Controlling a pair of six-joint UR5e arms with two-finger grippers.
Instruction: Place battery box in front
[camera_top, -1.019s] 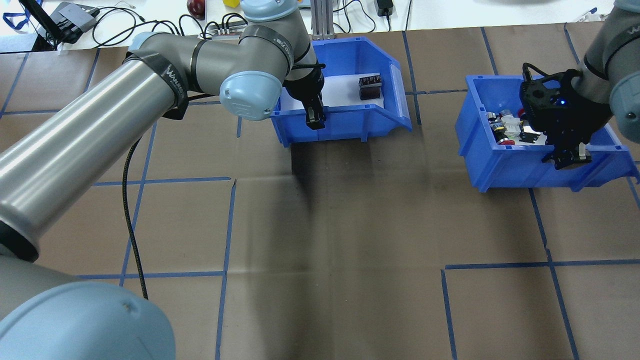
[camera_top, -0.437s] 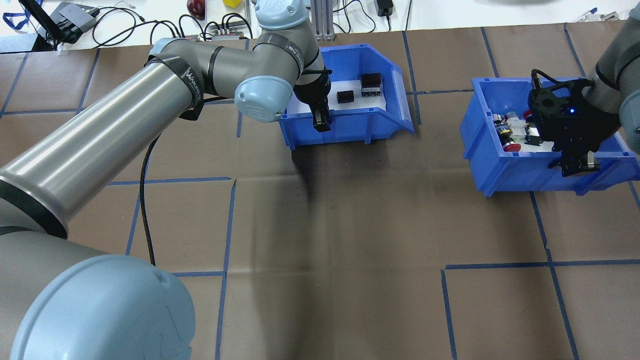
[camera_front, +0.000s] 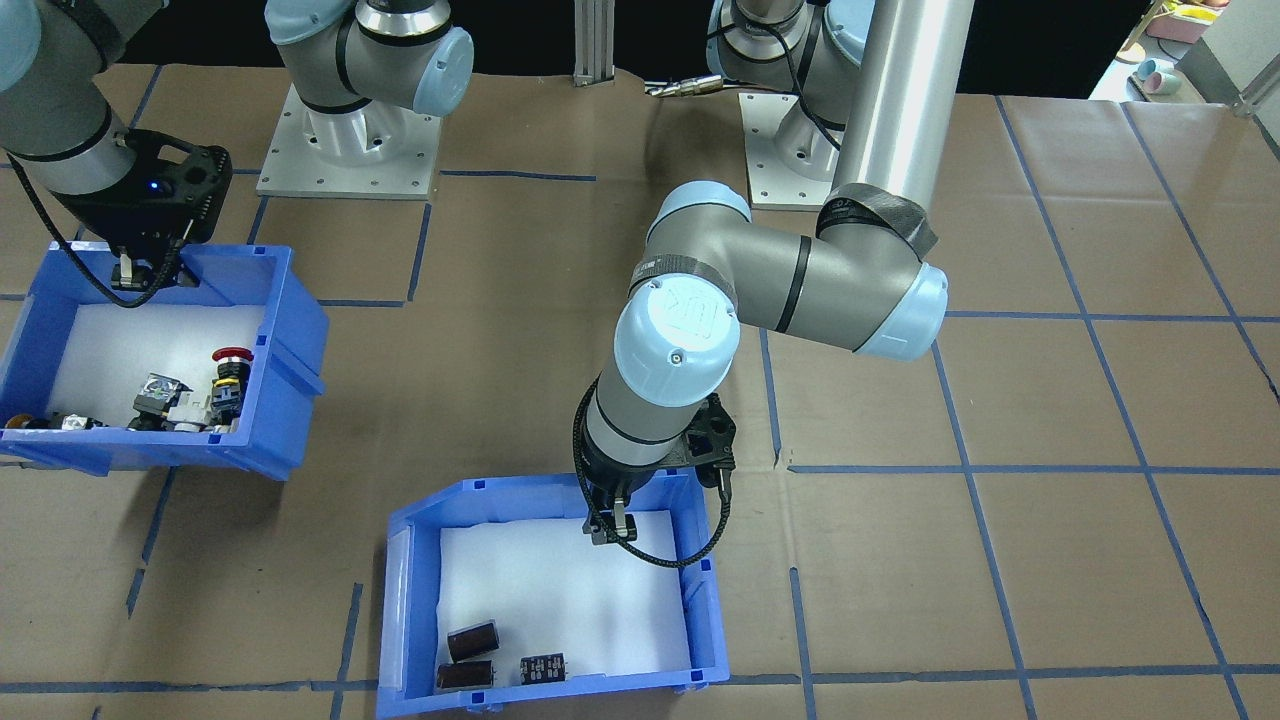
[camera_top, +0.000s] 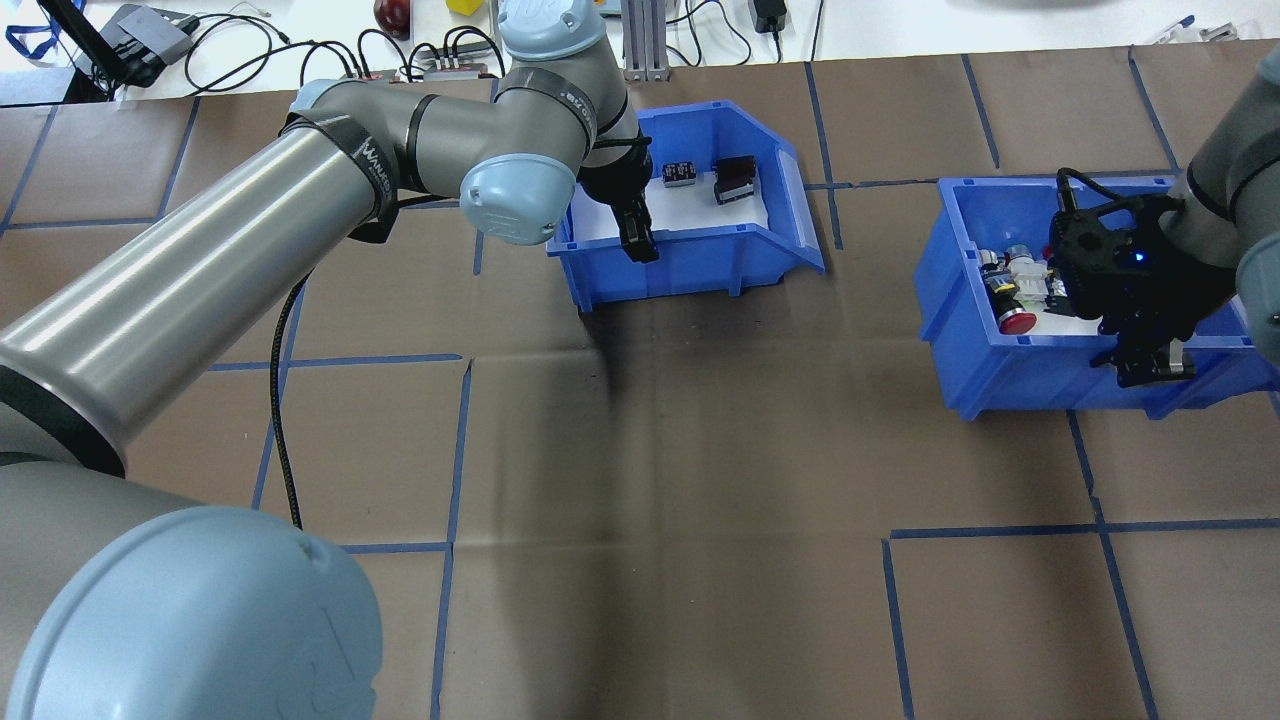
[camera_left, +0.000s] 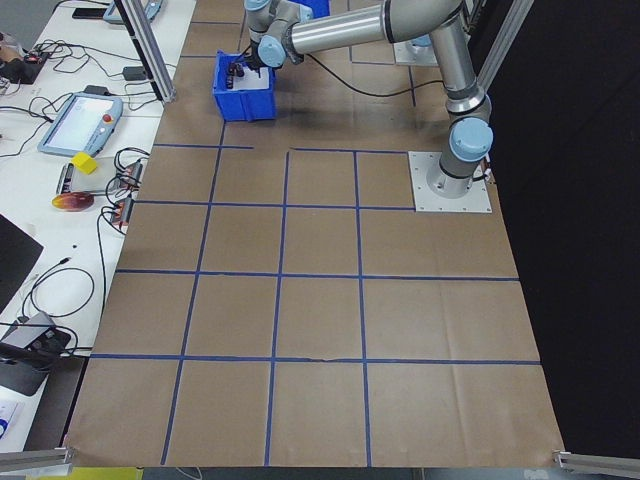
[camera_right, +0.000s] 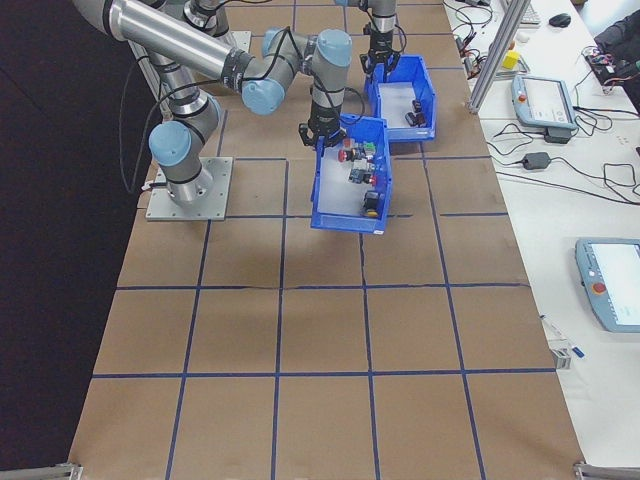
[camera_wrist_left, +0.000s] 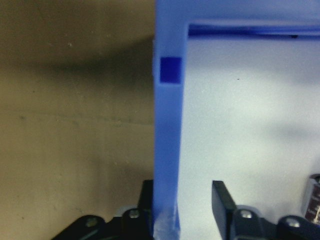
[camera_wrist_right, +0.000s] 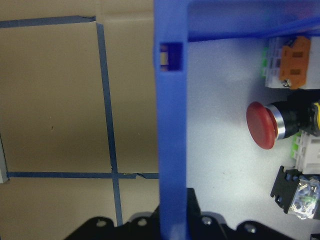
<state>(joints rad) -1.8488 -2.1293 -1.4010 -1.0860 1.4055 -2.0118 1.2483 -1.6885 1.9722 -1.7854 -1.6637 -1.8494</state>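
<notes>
The battery box (camera_top: 700, 262) is a blue bin with a white foam liner; three dark cylinders (camera_top: 735, 178) lie against its far wall. My left gripper (camera_top: 637, 240) is open around its near wall, with one finger inside and one outside. The left wrist view shows that wall (camera_wrist_left: 167, 125) running between the fingers (camera_wrist_left: 222, 200). From the front, the battery box (camera_front: 705, 600) sits at the bottom centre with the left gripper (camera_front: 605, 525) on its rim. My right gripper (camera_top: 1150, 365) is shut on the near wall of a second blue bin (camera_top: 1010, 375) that holds push-button switches.
The switch bin (camera_front: 290, 330) holds a red mushroom button (camera_wrist_right: 262, 125) and other parts. Brown paper with blue tape lines (camera_top: 660, 450) covers the table. Cables and small devices (camera_top: 150, 35) lie beyond the far edge. Both arm bases (camera_front: 345, 150) are bolted at the robot's side.
The battery box has shifted a little with my left gripper, and one cylinder has rolled apart from the other two. The switch bin has moved slightly toward the robot with my right gripper.
</notes>
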